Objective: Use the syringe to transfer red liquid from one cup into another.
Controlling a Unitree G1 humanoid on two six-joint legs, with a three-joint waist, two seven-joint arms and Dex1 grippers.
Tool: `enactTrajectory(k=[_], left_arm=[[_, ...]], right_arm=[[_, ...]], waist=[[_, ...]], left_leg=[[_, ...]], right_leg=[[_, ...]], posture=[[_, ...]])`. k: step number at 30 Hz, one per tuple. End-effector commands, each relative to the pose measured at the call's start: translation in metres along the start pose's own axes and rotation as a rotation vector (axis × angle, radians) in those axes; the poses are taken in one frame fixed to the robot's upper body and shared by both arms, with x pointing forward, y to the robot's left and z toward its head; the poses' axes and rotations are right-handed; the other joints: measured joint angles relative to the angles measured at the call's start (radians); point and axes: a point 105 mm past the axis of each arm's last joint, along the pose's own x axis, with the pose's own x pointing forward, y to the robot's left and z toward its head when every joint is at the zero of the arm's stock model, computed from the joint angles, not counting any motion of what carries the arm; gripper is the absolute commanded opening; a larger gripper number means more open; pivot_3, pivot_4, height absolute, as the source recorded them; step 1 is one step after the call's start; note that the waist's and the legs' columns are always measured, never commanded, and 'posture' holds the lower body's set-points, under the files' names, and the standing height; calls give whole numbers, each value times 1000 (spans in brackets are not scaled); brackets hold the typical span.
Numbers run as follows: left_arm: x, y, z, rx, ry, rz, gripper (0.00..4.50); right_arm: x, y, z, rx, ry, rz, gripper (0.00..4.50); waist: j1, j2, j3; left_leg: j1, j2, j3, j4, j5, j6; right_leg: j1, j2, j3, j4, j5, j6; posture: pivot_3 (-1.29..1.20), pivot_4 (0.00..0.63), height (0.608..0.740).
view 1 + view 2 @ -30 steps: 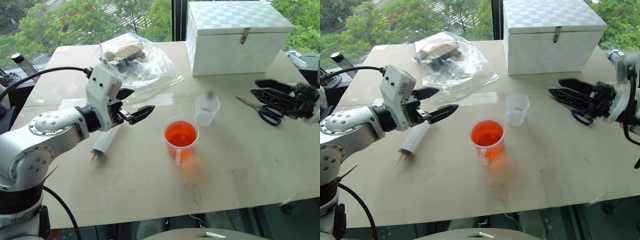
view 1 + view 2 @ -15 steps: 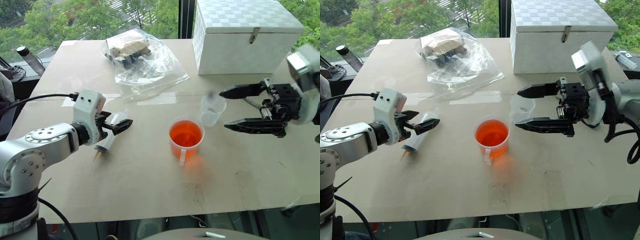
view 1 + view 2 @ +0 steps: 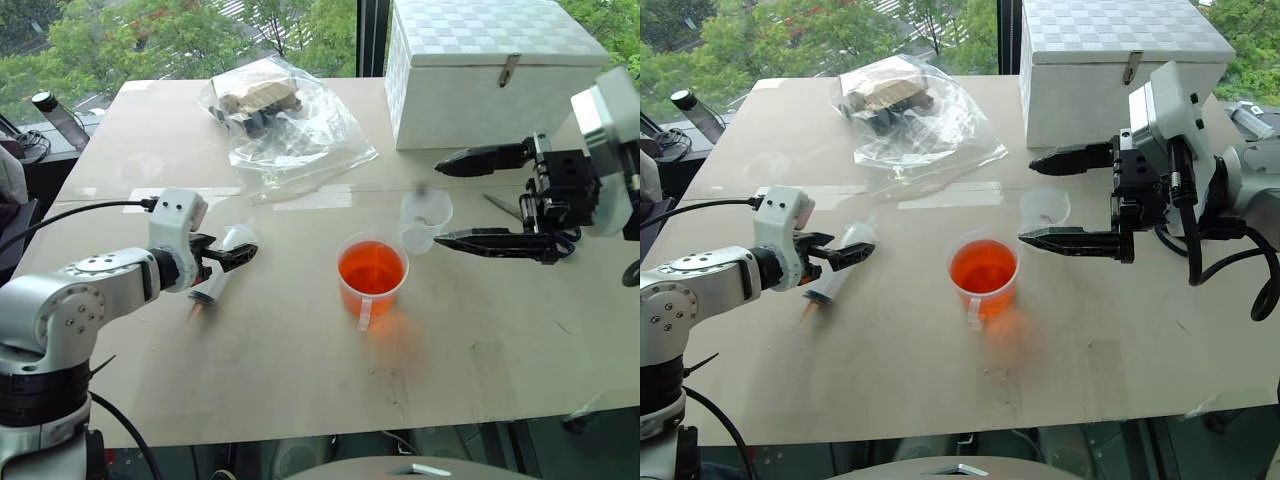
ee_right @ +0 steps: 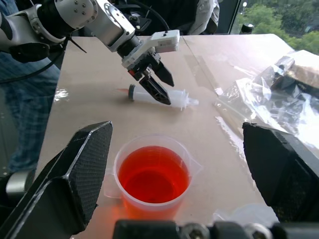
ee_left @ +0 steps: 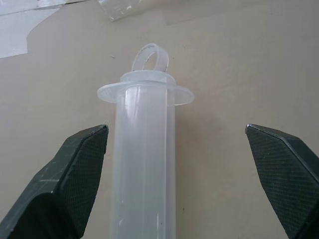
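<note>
The syringe (image 3: pixel 218 275) lies flat on the surface (image 3: pixel 300 380); the left gripper (image 5: pixel 177 164) is spread wide with one finger on each side of the barrel, neither touching it. The right gripper (image 3: pixel 452 200) is spread wide above the smaller colourless cup (image 3: pixel 425 220), just beside the wider beaker (image 3: pixel 371 277) of red liquid (image 3: pixel 371 268).

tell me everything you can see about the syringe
The syringe is large, of clear plastic, with a flanged barrel, a whitish ring-topped plunger pushed in, and an orange-tinged tip. It looks empty. It lies flat on the table, to the left of the beaker, tip toward the near edge. The open left gripper straddles the barrel; neither finger touches it.
</note>
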Motion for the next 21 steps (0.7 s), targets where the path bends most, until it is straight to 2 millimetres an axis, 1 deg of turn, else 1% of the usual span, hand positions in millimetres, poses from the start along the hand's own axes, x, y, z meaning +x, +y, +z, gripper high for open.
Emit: enactTrajectory(k=[1,5,8,11,15,17,21], left_arm=[[0,1,5,15,-23,11,4500],[6,2,2,14,-4,19,4500],[14,13,-1,-7,65,70,4500],[21,19,4,-7,111,92,4500],[29,19,13,11,201,75,4500],[30,23,14,62,259,96,4500],[30,23,18,74,316,68,4500]], right_arm=[[0,-2,6,-57,-17,-25,4425],[0,-2,3,-54,-18,-29,4425],[2,-3,2,-55,-17,-37,4425],[3,-4,2,-53,-23,-43,4425],[7,-6,4,-48,-29,-53,4425],[9,-7,5,-46,-34,-60,4425],[11,-8,6,-39,-42,-79,4425]], waist=[[-2,0,0],[-1,0,0],[3,0,0],[1,-1,-1],[1,-1,-1],[0,-1,-1],[-8,-1,-1]], left_leg=[[0,0,0,0,0,0],[0,0,0,0,0,0],[0,0,0,0,0,0],[0,0,0,1,0,0],[0,-1,0,1,0,0],[0,-1,0,1,0,0],[0,-1,1,2,0,0]], right_leg=[[0,0,0,0,0,0],[0,0,0,1,0,0],[0,0,0,1,0,0],[0,0,0,2,0,0],[0,1,0,2,0,0],[0,1,0,2,0,0],[-1,1,0,3,0,0]], posture=[[0,150,740],[0,150,740],[0,150,740],[0,150,740],[0,150,740],[0,150,740],[0,150,740]])
